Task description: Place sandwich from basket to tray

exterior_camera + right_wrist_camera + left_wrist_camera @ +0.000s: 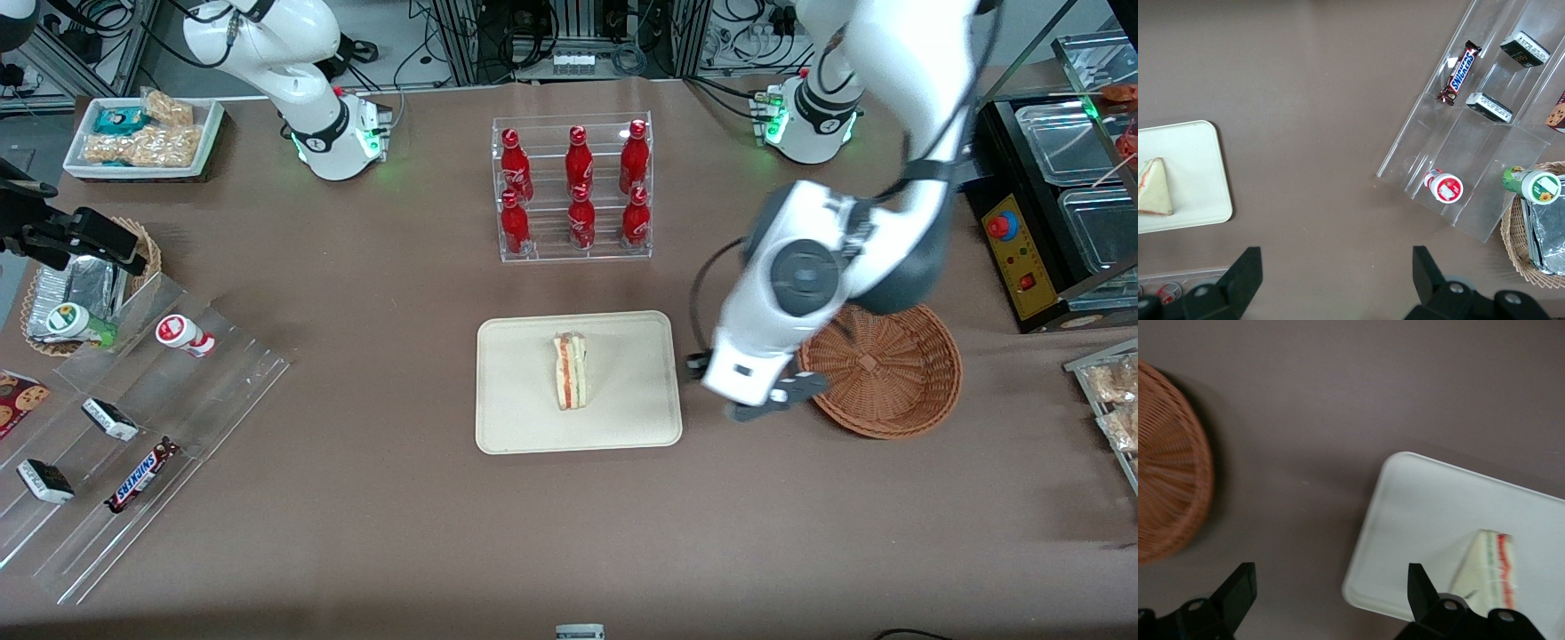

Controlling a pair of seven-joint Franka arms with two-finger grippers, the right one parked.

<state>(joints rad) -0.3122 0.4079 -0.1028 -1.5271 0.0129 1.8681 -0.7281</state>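
Toward the parked arm's end of the surface (373, 533) from the hand (756, 400) lies the cream tray (622, 427), and the sandwich (570, 370) rests on it near its middle, cut edge with the orange-red and green layers facing up. Next comes the hand itself, hanging above bare surface between tray and basket, just beside the tray's rim; its fingers (1238, 590) stand apart with nothing between them. Close beside the hand, toward the working arm's end, sits the reddish-brown wicker basket (889, 373), with nothing visible inside it.
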